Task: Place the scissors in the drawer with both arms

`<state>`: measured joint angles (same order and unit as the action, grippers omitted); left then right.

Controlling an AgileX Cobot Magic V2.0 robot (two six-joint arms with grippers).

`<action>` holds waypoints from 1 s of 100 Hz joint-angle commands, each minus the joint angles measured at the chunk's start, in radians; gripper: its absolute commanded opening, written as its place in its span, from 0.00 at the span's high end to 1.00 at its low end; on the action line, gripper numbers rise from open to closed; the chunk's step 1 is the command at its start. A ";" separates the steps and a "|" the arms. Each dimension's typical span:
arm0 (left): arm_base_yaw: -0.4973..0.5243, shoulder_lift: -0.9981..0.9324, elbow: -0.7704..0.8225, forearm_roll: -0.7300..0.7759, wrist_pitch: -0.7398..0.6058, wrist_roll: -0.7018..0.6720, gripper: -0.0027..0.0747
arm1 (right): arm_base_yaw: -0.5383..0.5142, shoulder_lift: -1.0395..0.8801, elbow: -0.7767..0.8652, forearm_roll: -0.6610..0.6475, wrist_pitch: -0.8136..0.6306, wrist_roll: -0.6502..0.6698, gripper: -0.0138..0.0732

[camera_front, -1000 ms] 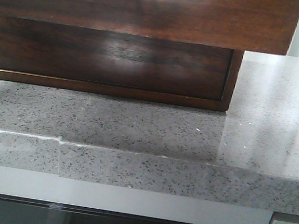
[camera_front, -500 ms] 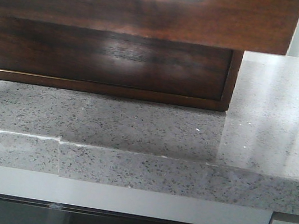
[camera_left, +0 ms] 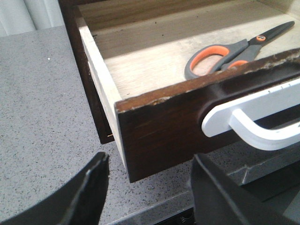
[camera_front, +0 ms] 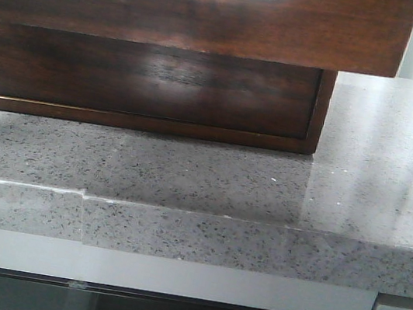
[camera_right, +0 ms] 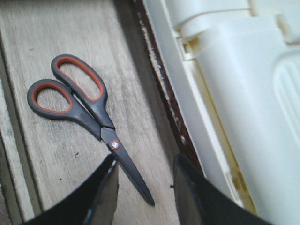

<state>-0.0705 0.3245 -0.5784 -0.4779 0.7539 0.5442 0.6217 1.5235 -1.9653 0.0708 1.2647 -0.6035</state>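
The front view shows only the drawer (camera_front: 212,22) from outside: its dark glossy front juts out over the grey speckled counter (camera_front: 367,133), with a round-cornered cutout showing white at its top edge. Neither arm nor the drawer's inside shows there.

The left wrist view looks down into the pulled-out drawer (camera_left: 154,126). The scissors (camera_left: 234,49) lie flat on its pale wooden floor, grey handles lined in orange, blades shut. A white handle (camera_left: 253,117) sits in the front's cutout. The left gripper (camera_left: 147,192) hangs before the drawer's front corner, jaws spread and empty, over the counter (camera_left: 42,108).

The right wrist view looks straight down on the scissors (camera_right: 86,110), blades pointing toward the right gripper (camera_right: 145,187), whose jaws stand apart, holding nothing, just above the blade tip. Beside the drawer's wall lies a white plastic moulding (camera_right: 243,93).
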 commanded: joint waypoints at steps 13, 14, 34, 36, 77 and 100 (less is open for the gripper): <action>-0.006 0.013 -0.025 -0.030 -0.068 -0.012 0.49 | -0.128 -0.162 0.100 -0.006 0.032 0.181 0.54; -0.006 0.013 -0.025 -0.030 -0.068 -0.012 0.49 | -0.141 -0.167 0.109 -0.003 0.025 0.196 0.54; -0.006 0.013 -0.025 -0.030 -0.068 -0.012 0.49 | -0.387 -0.337 0.429 0.117 -0.167 0.292 0.54; -0.006 0.013 -0.025 -0.030 -0.068 -0.012 0.49 | -0.417 -0.356 0.466 0.138 -0.190 0.292 0.54; -0.006 0.013 -0.025 -0.030 -0.068 -0.012 0.49 | -0.726 -0.736 1.075 0.224 -0.485 0.292 0.54; -0.006 0.013 -0.025 -0.030 -0.070 -0.012 0.49 | -0.726 -0.885 1.231 0.222 -0.541 0.290 0.54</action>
<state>-0.0705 0.3245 -0.5784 -0.4779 0.7539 0.5442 -0.0975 0.6698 -0.7336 0.2766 0.8121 -0.3117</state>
